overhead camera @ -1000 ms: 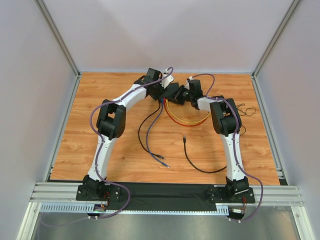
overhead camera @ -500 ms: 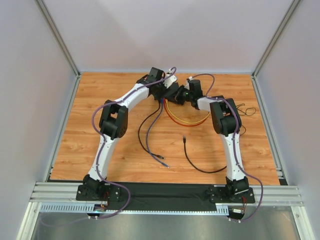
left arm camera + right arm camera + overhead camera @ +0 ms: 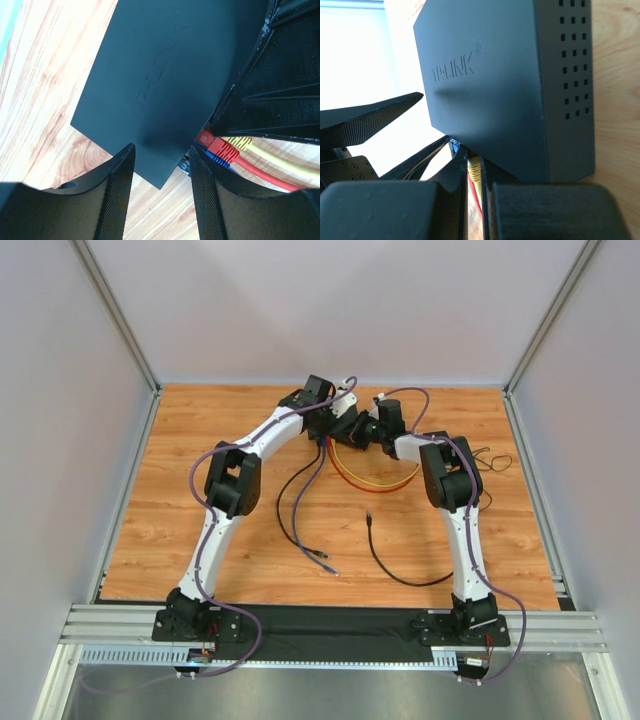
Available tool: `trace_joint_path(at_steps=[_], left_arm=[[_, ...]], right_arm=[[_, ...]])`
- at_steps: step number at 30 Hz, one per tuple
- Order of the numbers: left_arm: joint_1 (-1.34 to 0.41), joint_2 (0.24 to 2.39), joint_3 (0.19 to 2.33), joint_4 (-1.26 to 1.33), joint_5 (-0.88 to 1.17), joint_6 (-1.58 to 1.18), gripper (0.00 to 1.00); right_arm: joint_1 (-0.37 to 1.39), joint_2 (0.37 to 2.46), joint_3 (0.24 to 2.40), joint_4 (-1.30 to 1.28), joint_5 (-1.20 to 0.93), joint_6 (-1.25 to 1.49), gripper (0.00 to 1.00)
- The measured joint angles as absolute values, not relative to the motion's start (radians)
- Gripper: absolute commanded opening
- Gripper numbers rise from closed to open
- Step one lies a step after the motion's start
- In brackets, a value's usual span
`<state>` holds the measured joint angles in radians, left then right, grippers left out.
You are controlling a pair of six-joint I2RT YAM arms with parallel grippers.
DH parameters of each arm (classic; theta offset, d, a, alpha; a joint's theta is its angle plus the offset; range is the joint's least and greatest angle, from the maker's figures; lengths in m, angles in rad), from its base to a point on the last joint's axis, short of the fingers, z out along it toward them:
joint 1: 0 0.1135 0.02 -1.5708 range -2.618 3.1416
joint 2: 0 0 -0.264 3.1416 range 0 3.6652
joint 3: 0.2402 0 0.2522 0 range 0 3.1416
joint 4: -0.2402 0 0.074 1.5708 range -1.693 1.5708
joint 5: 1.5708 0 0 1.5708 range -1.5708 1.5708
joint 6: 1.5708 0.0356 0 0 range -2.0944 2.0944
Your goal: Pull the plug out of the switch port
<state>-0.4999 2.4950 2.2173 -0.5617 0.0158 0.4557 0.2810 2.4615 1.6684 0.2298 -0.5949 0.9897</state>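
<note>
The switch [image 3: 150, 85] lies at the far middle of the tabletop [image 3: 200, 530]. The left pincer [image 3: 161, 155] hangs released over its corner. The right pincer [image 3: 474, 175] is clenched beside the red plug [image 3: 220, 148] and yellow plug [image 3: 241, 142].

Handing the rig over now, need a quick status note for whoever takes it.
Left tool: open, straddling a corner of the switch by its port side.
Right tool: shut at the ports; whether it grips a plug is unclear.
Red plug and yellow plug appear seated at the switch edge.
Done: both tools in position. Left: pull the plug out.
</note>
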Motion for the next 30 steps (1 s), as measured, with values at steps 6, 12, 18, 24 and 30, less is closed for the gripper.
trace_joint_path(at_steps=[6,12,18,24,30], left_arm=[[-0.507,2.540,2.305,-0.621,-0.005,0.449,0.55],[-0.508,2.542,2.304,-0.618,-0.004,0.435,0.54],[-0.508,2.535,2.284,-0.592,0.010,0.409,0.53],[-0.508,2.553,2.323,-0.624,0.010,0.405,0.51],[-0.507,2.557,2.330,-0.633,0.016,0.392,0.48]], right_arm=[[0.281,2.462,1.669,0.230,-0.586,0.991,0.00],[0.282,2.461,1.669,0.230,-0.585,0.991,0.00],[0.282,2.462,1.669,0.230,-0.585,0.991,0.00],[0.282,2.462,1.669,0.229,-0.584,0.990,0.00],[0.283,2.459,1.655,0.245,-0.580,0.988,0.00]])
